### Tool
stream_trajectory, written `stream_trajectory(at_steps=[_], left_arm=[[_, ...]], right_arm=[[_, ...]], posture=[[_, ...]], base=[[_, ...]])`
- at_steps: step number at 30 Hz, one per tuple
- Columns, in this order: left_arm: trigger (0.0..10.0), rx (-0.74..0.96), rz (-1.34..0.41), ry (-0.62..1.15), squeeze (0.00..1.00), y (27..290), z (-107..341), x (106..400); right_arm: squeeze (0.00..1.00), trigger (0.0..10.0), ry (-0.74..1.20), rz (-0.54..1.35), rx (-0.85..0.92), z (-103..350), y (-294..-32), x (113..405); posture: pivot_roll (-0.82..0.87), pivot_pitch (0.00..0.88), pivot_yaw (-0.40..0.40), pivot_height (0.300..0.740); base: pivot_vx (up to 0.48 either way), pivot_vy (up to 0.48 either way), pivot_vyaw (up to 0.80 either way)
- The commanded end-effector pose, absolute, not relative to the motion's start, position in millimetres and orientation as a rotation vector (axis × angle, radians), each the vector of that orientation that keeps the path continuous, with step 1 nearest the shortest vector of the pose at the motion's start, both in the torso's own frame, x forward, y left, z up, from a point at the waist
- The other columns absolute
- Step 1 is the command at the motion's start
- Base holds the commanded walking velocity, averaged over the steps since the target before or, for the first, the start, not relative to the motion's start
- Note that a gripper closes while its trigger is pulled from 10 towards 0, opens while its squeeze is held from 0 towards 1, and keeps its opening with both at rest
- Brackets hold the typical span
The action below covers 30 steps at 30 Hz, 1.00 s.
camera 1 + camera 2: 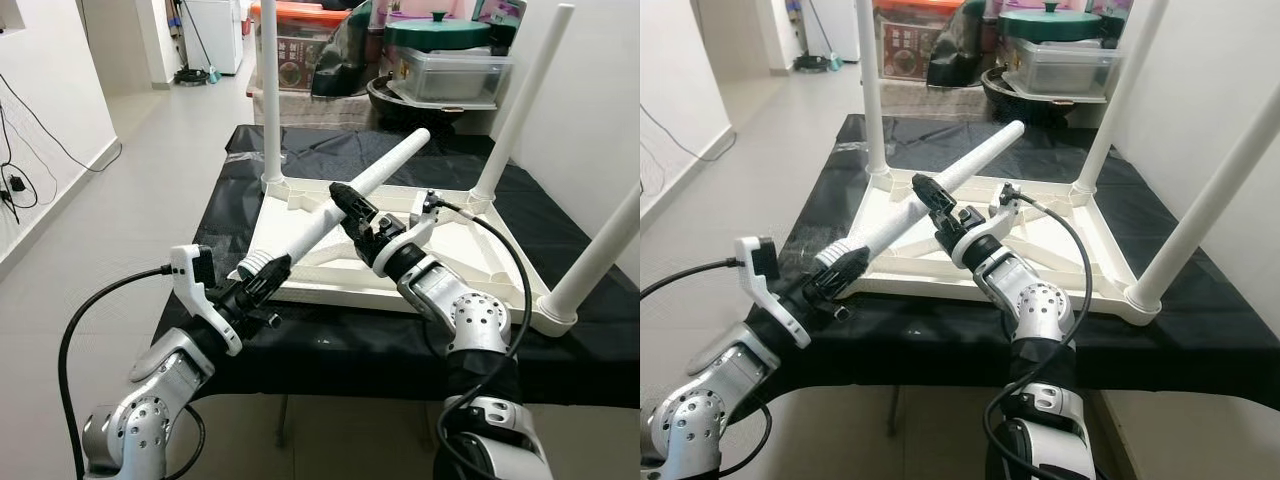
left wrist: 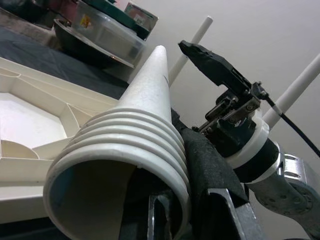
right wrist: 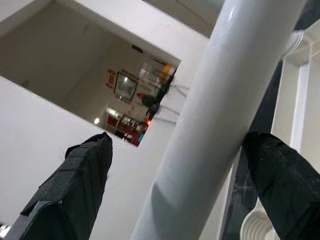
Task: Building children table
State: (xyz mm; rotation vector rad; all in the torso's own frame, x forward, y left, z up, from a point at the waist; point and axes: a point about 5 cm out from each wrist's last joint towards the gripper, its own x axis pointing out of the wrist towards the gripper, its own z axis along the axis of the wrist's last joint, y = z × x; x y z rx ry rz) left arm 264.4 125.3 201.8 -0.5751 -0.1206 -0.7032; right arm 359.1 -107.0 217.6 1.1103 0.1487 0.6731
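You are looking at a pale tiled floor [image 1: 160, 150] with white walls [image 1: 50, 90] on both sides. Black cables [image 1: 15, 185] hang down the left wall. Beyond, storage boxes [image 1: 445, 70] and a white appliance [image 1: 215, 30] stand together.

Leg [image 1: 345, 200]: white plastic, smooth, ribbed end. Tabletop [image 1: 310, 265]: white moulded plastic, slight sheen. Cloth [image 1: 220, 200]: black, glossy, wrinkled. Arms silver metal; fingers [image 3: 80, 185] matt black.
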Motion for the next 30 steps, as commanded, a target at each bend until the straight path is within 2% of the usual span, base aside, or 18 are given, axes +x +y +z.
stream_trajectory(at_steps=[1,11,23,24,30], left_arm=[[10.0,-0.576,-0.724,-0.144,0.0,122.4,206.1,260.9],[10.0,-0.598,-0.861,-0.064,0.0,96.3,195.5,242.3],[10.0,-0.593,-0.898,-0.033,0.0,96.6,192.1,234.2],[10.0,-0.593,-0.9,-0.031,0.0,96.0,191.9,233.4],[10.0,-0.601,-0.912,-0.018,0.0,91.0,189.5,231.0]], right_arm=[[0.0,10.0,0.162,0.701,1.127,219.4,-102.2,358.9],[0.0,10.0,0.266,0.78,1.166,211.1,-87.0,358.3],[0.0,10.0,0.301,0.822,1.191,208.4,-91.6,360.7],[0.0,0.0,0.302,0.839,1.194,209.4,-90.8,359.8],[0.0,0.0,0.295,0.906,1.205,213.9,-87.9,355.5]], posture=[[0.1,0.0,-0.086,0.74],[0.11,0.0,-0.091,0.74],[0.11,0.0,-0.094,0.74],[0.11,0.0,-0.093,0.74],[0.1,0.0,-0.09,0.74]], base=[[0.0,0.0,0.0],[0.0,0.0,0.0],[0.0,0.0,0.0],[0.0,0.0,0.0],[0.0,0.0,0.0]])
